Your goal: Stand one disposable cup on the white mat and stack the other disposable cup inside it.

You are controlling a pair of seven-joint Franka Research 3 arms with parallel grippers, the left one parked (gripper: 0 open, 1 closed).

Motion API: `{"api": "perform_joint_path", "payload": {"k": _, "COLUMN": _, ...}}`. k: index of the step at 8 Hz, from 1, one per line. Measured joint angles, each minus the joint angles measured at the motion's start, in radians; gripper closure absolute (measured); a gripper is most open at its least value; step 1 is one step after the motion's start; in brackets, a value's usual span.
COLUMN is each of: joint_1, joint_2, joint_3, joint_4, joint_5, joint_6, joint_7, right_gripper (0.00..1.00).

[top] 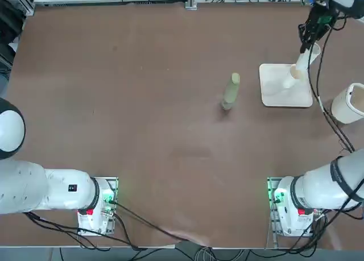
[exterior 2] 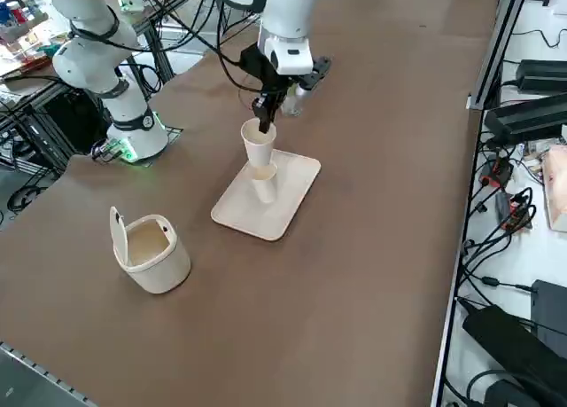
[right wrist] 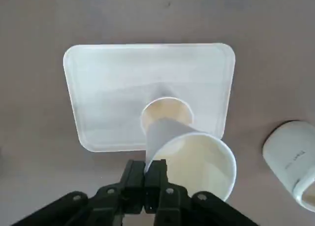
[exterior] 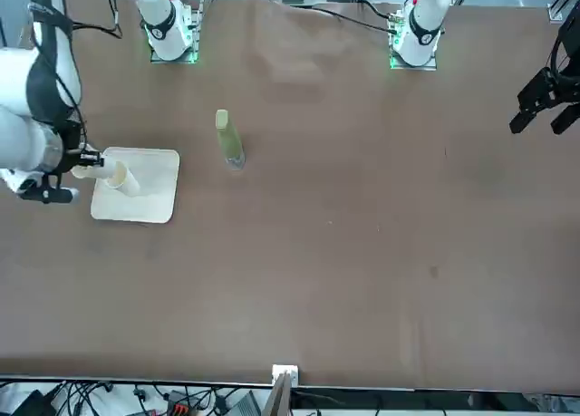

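Two disposable cups were in play over the white mat (top: 286, 86). One cup (exterior 2: 265, 185) stood upright on the mat, mouth up, roughly at its middle, and the other cup (exterior 2: 258, 144) hung above it, pinched by its rim in the right gripper (exterior 2: 265, 121). The fingers were clamped tight together on that rim – the wrist view showed the two black pads meeting on the paper wall with no gap between them, the cup's open mouth beside them and its narrow base pointing down toward the standing cup.

From the right side view the held cup's base looked to sit just at or into the mouth of the lower cup; whether it had actually gone inside could not be told. In the wrist view the held cup (right wrist: 187, 152) overlapped the rim of the one below (right wrist: 165, 110), leaning a little off upright.

The mat lay flat on the brown table (top: 142, 130) toward the robot's right side, far from the arm bases. Well apart from it, nearer the table's middle, a slim pale green bottle (top: 231, 91) stood on its own. On the other side of the mat – out toward the table's right edge – a big round white tub (exterior 2: 151, 252) sat with its lid flap tipped up, near the mat but not touching it.
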Motion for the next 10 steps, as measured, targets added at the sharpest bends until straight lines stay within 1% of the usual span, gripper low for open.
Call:
{"api": "perform_joint_path", "payload": {"k": 4, "joint_1": 0.004, "joint_2": -0.009, "joint_3": 0.0, "joint_4": -0.034, "joint_5": 0.0, "joint_6": 0.039, "joint_7": 0.012, "right_gripper": 0.98}}
{"api": "perform_joint_path", "payload": {"k": 7, "joint_1": 0.003, "joint_2": -0.01, "joint_3": -0.002, "joint_4": -0.072, "joint_5": -0.001, "joint_6": 0.091, "joint_7": 0.012, "right_gripper": 0.98}}
{"api": "perform_joint_path", "payload": {"k": 10, "joint_1": 0.003, "joint_2": -0.011, "joint_3": -0.003, "joint_4": -0.083, "joint_5": -0.001, "joint_6": 0.102, "joint_7": 0.013, "right_gripper": 0.98}}
